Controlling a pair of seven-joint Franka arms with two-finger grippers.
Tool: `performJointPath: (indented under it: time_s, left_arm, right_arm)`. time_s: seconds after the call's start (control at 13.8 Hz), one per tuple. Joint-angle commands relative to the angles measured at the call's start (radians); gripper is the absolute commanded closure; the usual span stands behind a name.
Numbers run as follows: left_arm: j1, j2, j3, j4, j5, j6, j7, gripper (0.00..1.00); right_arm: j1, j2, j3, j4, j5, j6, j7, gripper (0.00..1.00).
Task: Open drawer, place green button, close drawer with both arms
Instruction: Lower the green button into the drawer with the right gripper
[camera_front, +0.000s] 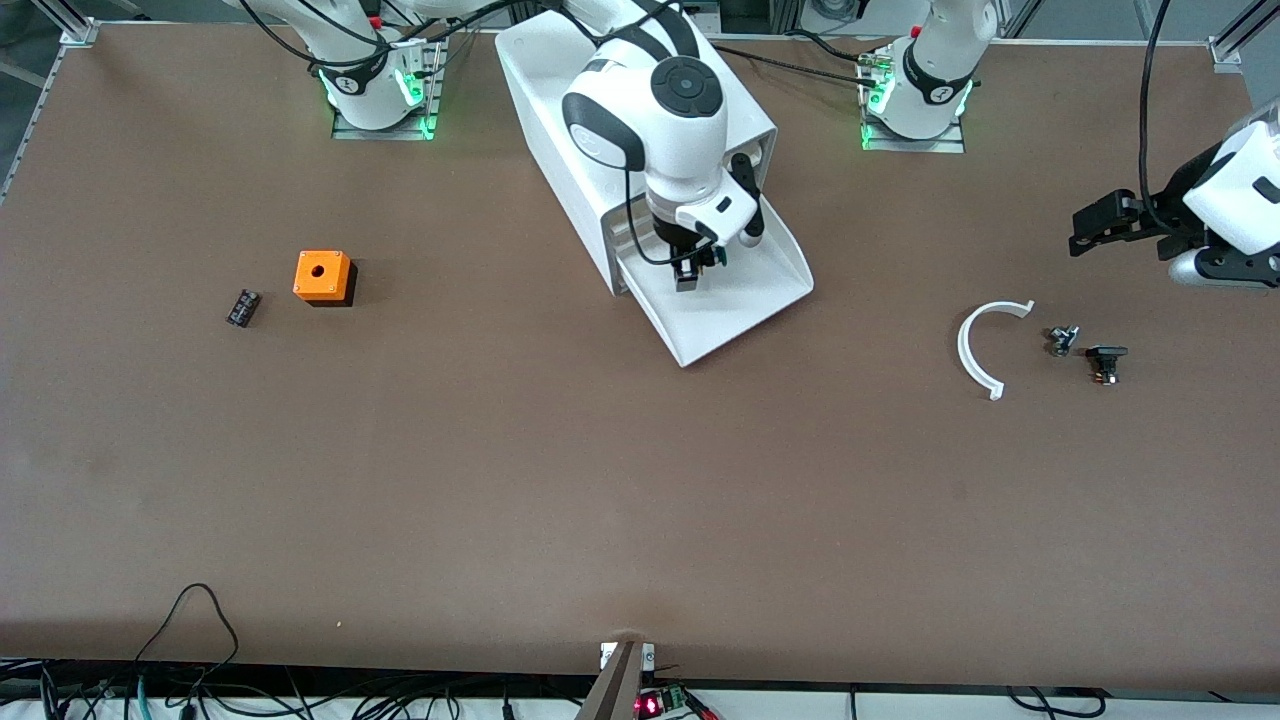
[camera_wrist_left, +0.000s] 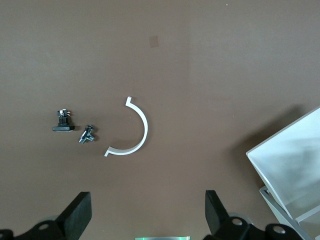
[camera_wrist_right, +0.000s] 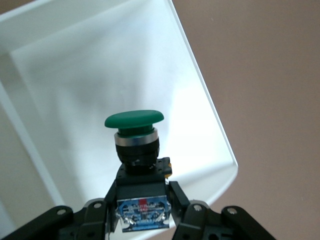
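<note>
While the wide white plastic tray drawer (camera_front: 735, 300) stands pulled out of the white box cabinet (camera_front: 600, 120) at upper centre of the front view, you have the right end effector (camera_front: 690, 272) hanging over its open tray, clamped on the green-capped push-button with a black cylindrical body (camera_wrist_right: 135, 142). Your right wrist view shows the black fingers (camera_wrist_right: 182, 200) closed against the button's lower block, the cap upright, and white drawer floor under it. So the button is in the air over the drawer, not yet resting in it.

By my reading, you are past the opening and the pick-up. What you have left is to lower and let go of the button, lift clear, then push the drawer shut.

Your left end effector (camera_front: 1100, 225) waits at the right edge of the front view, over bare brown worktop (camera_front: 600, 500), its fingers (camera_wrist_left: 77, 215) spread apart and holding nothing. Below it in that frame lie a white plastic half-ring (camera_front: 985, 345), a small metal fitting (camera_front: 1062, 340) and a small black part (camera_front: 1106, 360). In the left half of the frame you can see an orange cube with a hole (camera_front: 322, 276) and a flat black ribbed block (camera_front: 243, 306), both well apart from the drawer.
</note>
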Motion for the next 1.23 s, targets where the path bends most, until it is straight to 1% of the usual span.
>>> performJointPath:
  time_s: [0.0, 0.07, 0.36, 0.44, 0.51, 0.58, 0.65, 0.87, 1.09, 1.16]
  left_arm:
    - [0.014, 0.023, -0.007, 0.042, -0.004, -0.018, -0.011, 0.00]
    - [0.014, 0.023, -0.009, 0.044, -0.007, -0.020, -0.011, 0.00]
    - [0.014, 0.023, -0.010, 0.044, -0.008, -0.028, -0.013, 0.00]
    - [0.017, 0.023, -0.009, 0.042, -0.011, -0.031, -0.011, 0.00]
    - [0.017, 0.025, -0.009, 0.044, -0.012, -0.032, -0.011, 0.00]
    - [0.017, 0.025, -0.009, 0.044, -0.012, -0.031, -0.011, 0.00]
    - [0.017, 0.025, -0.009, 0.044, -0.012, -0.031, -0.011, 0.00]
    - [0.016, 0.040, -0.009, 0.046, -0.012, -0.031, -0.011, 0.00]
    - [0.016, 0.043, -0.009, 0.049, -0.012, -0.031, -0.011, 0.00]
    - [0.016, 0.045, -0.007, 0.047, -0.012, -0.029, -0.011, 0.00]
  right_arm:
    - [0.021, 0.074, -0.020, 0.041, -0.016, 0.069, -0.036, 0.92]
    - [0.025, 0.091, -0.022, 0.041, -0.017, 0.094, -0.034, 0.92]
    - [0.044, 0.143, -0.028, 0.043, -0.060, 0.106, -0.021, 0.90]
    - [0.048, 0.145, -0.030, 0.041, -0.066, 0.118, -0.021, 0.87]
    - [0.056, 0.149, -0.040, 0.041, -0.066, 0.123, -0.019, 0.61]
    - [0.067, 0.152, -0.051, 0.041, -0.065, 0.125, -0.019, 0.01]
    - [0.073, 0.151, -0.057, 0.044, -0.065, 0.125, -0.005, 0.00]
    - [0.079, 0.139, -0.057, 0.046, -0.066, 0.120, 0.119, 0.00]
    - [0.068, 0.071, -0.085, 0.108, -0.054, 0.111, 0.182, 0.00]
    - [0.067, 0.033, -0.111, 0.112, -0.053, 0.111, 0.225, 0.00]
